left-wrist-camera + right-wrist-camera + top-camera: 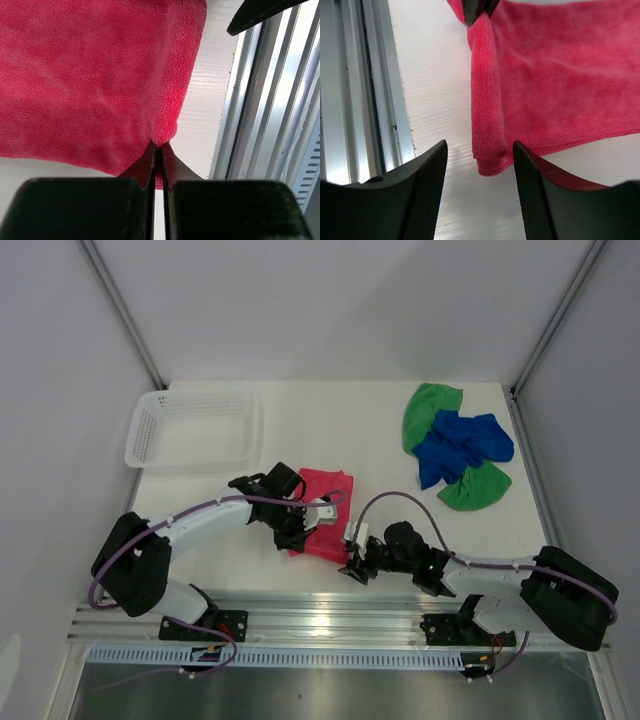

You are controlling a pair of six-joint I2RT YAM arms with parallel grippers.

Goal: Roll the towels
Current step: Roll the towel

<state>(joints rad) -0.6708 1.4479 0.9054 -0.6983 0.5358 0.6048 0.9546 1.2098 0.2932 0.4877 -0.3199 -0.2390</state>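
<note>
The pink-red towel [330,492] lies flat near the middle of the table, its near edge turned over into a narrow roll [482,100]. My left gripper [297,536] is shut on the left end of that rolled edge [165,120], with red fabric pinched between its fingertips. At the roll's other end my right gripper [480,150] stands open, one finger on each side of the end and neither touching it. The blue towel [460,445] lies crumpled across the green towel [430,410] at the back right.
A white mesh basket [195,425] stands at the back left. The aluminium rail [340,620] runs along the table's near edge, close to both grippers [265,125]. White walls enclose the table on three sides.
</note>
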